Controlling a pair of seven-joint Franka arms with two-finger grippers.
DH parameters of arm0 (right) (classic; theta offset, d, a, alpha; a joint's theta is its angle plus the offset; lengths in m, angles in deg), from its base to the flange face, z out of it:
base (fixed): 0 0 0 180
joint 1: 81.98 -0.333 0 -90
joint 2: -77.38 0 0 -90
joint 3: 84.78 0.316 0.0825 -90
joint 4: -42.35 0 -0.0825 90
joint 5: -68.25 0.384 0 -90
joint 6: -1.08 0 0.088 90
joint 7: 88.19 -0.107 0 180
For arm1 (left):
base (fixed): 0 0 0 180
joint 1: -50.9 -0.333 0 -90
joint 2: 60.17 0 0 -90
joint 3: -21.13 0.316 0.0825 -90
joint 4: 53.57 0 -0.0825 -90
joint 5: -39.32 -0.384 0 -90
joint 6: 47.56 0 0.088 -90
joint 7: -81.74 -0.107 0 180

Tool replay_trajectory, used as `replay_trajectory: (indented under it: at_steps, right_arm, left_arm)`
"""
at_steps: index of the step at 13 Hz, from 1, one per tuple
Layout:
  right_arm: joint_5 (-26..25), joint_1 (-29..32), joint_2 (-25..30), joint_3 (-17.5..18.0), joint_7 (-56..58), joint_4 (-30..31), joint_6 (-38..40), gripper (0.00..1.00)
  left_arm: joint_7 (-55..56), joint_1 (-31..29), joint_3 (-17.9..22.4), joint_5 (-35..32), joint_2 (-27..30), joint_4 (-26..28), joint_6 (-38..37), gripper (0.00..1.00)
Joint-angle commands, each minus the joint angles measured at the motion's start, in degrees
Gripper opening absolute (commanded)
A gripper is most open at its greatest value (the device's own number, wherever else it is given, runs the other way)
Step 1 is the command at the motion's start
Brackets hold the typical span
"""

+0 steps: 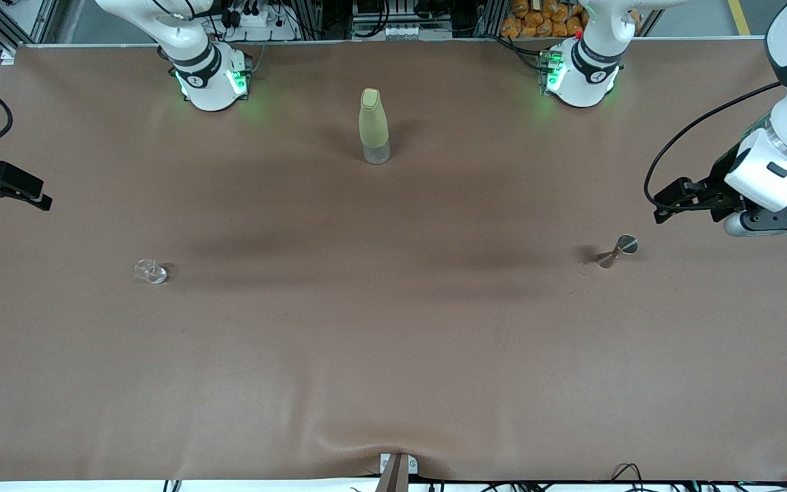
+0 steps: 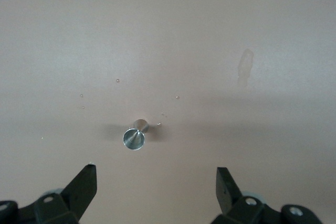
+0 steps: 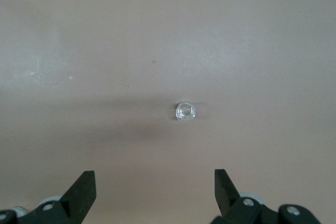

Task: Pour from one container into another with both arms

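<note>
Glass cup (image 1: pixel 151 271) – upright on table (image 1: pixel 393 342), toward right arm's end | jigger (image 1: pixel 617 251) – standing toward left arm's end | bottle (image 1: pixel 374 127) – between the bases | left gripper (image 1: pixel 667 203) – jaws released, over table near jigger | right gripper (image 1: pixel 28 193) – jaws released, empty

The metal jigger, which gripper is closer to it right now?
Left. The left gripper hangs open close by the jigger, at the left arm's end of the table. The right gripper, open too, is up by the glass cup.
</note>
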Motion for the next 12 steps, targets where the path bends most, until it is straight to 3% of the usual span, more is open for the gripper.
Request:
replay_trajectory:
  at_steps: [1, 12]
  right_arm:
    - [0.4, -0.8, -0.5, -0.4, -1.0, -1.3, 0.8, 1.00]
    - [0.3, 0.1, 0.0, -0.9, 0.2, -0.8, 2.1, 1.00]
  left_arm:
    - [-0.3, -0.2, -0.3, -0.8, 0.0, -0.5, 0.1, 1.00]
    - [-0.3, -0.2, -0.3, -0.7, 0.0, -0.4, 0.1, 1.00]
